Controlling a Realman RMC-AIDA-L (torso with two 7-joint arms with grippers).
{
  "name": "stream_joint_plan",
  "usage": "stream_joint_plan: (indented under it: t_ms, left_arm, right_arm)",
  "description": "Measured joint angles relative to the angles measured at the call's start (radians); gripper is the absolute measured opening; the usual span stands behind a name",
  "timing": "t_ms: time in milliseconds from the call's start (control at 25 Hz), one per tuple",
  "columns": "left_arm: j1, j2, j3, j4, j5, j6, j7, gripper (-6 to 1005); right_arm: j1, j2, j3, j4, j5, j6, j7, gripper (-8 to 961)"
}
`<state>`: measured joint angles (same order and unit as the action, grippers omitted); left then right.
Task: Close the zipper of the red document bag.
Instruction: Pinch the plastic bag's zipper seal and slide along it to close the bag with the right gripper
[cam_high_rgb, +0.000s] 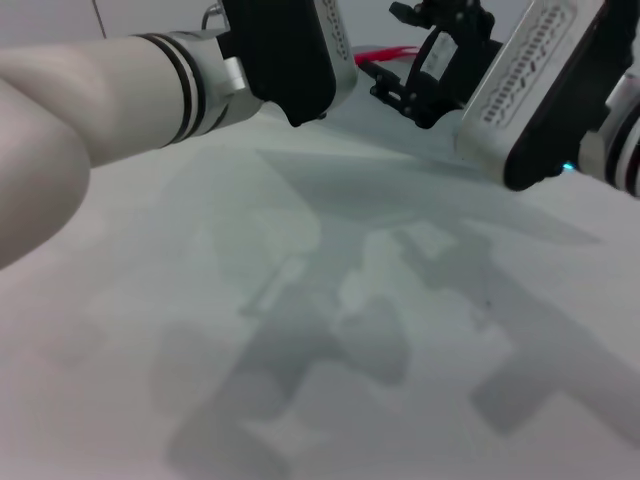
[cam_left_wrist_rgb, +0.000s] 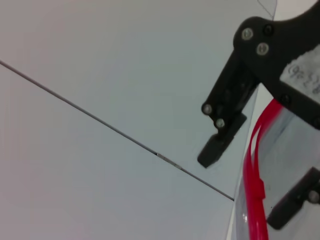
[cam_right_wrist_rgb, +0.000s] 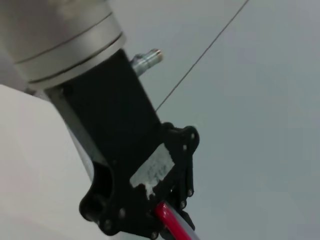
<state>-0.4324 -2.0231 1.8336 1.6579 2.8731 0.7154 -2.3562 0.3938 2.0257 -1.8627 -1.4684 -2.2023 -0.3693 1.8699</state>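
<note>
The red document bag (cam_left_wrist_rgb: 292, 160) shows as clear plastic with the zipper (cam_left_wrist_rgb: 254, 165) running along its edge. My right gripper (cam_left_wrist_rgb: 247, 187) is open, one finger on each side of the red zipper, and also shows in the head view at the far middle (cam_high_rgb: 400, 92) beside a short piece of the zipper (cam_high_rgb: 385, 52). In the right wrist view my left gripper (cam_right_wrist_rgb: 162, 220) is closed over the end of the zipper (cam_right_wrist_rgb: 169, 220). The left arm's black wrist (cam_high_rgb: 290, 60) hides that grip in the head view, where most of the bag is out of sight.
A pale table (cam_high_rgb: 300, 350) fills the foreground, crossed by the arms' shadows. A thin dark seam (cam_left_wrist_rgb: 100, 120) runs up the grey wall behind the table. Both arms crowd the far middle of the table.
</note>
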Motion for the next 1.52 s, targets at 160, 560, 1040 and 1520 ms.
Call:
stream_joint_plan:
  t_ms: [160,560,1040,1520]
  left_arm:
    - [0.000,0.000,-0.001,0.001,0.000,0.002,0.000,55]
    - [0.000,0.000,-0.002,0.004,0.000,0.003,0.000,55]
    - [0.000,0.000,-0.001,-0.003,0.000,0.003,0.000,54]
    - [0.000,0.000,0.005,-0.004,0.000,0.003,0.000,55]
  right_arm:
    - [0.000,0.001,-0.044,0.019,-0.056,0.054,0.002,561]
    - [0.013,0.002,-0.050,0.062,-0.080,0.069,0.000,557]
    - [0.019,0.002,-0.091,0.077,-0.092,0.125,-0.002,420]
    - [0.020,0.002,-0.105,0.062,-0.093,0.134,-0.003,361]
